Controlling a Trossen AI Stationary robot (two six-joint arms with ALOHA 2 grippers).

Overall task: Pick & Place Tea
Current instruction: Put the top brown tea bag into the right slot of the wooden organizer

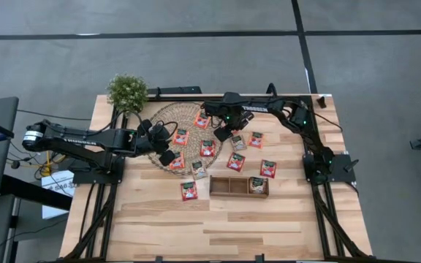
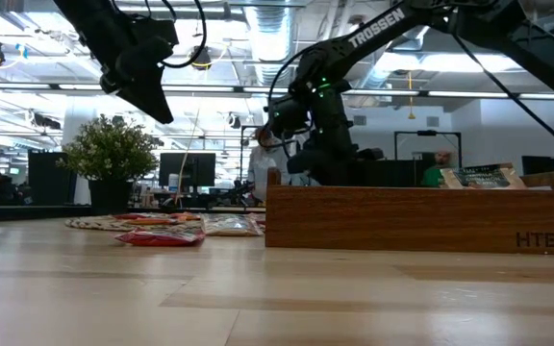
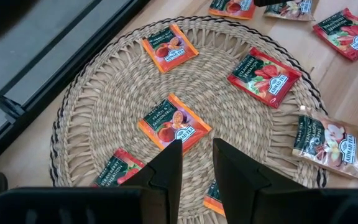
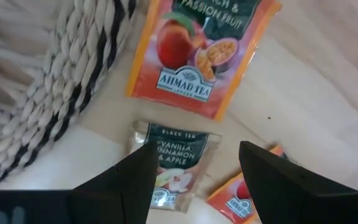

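Tea sachet point(image 4: 173, 165), pale: light, flat, crinkly; my right claw point(image 4: 194, 180) half open, empty, to nip one edge.

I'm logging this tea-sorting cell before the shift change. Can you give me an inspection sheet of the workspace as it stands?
Surface: light wooden table, round woven mat toward its back.
Job's things: tea sachets scattered on the mat and the wood beside it; one sachet lies in an end compartment of the wooden tray.
Clutter: potted plant at a back corner.
Grippers: left gripper above the mat, fingers slightly apart, holding nothing; right gripper open over a pale vanilla sachet beside the mat.
Cables: black leads looped along the left arm.
Surroundings: open office, person behind the table.
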